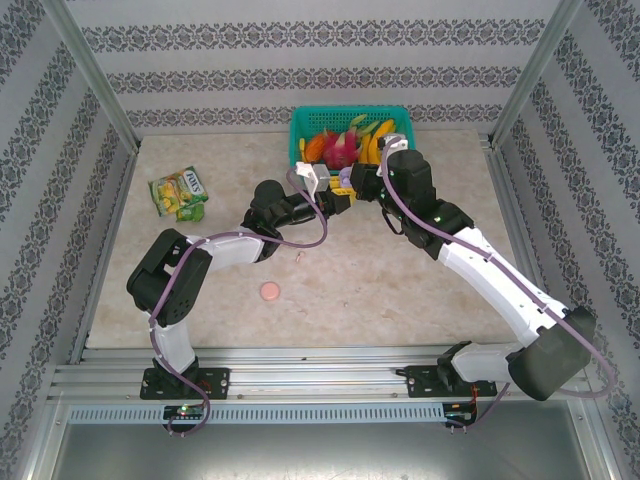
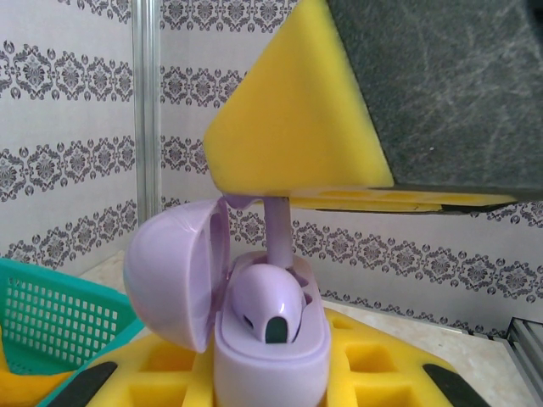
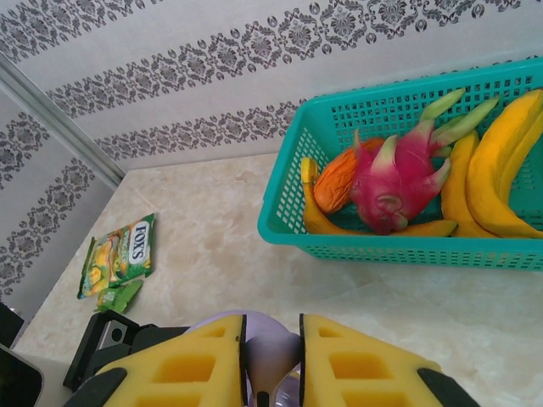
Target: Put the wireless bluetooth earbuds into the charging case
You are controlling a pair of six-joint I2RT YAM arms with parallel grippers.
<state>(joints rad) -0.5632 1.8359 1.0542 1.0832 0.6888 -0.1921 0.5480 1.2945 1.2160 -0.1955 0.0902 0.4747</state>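
The lilac charging case stands upright with its lid swung open to the left, and my left gripper is shut on its body. One lilac earbud sits in the case. A second lilac earbud is pinched between the yellow pads of my right gripper, directly above the case. Its stem points down into the case's far slot. In the top view both grippers meet in front of the basket, left gripper and right gripper.
A teal basket of fruit stands just behind the grippers, its rim close to the right wrist. A green and yellow chip bag lies at the left. A round pink case and a tiny pink piece lie on the table.
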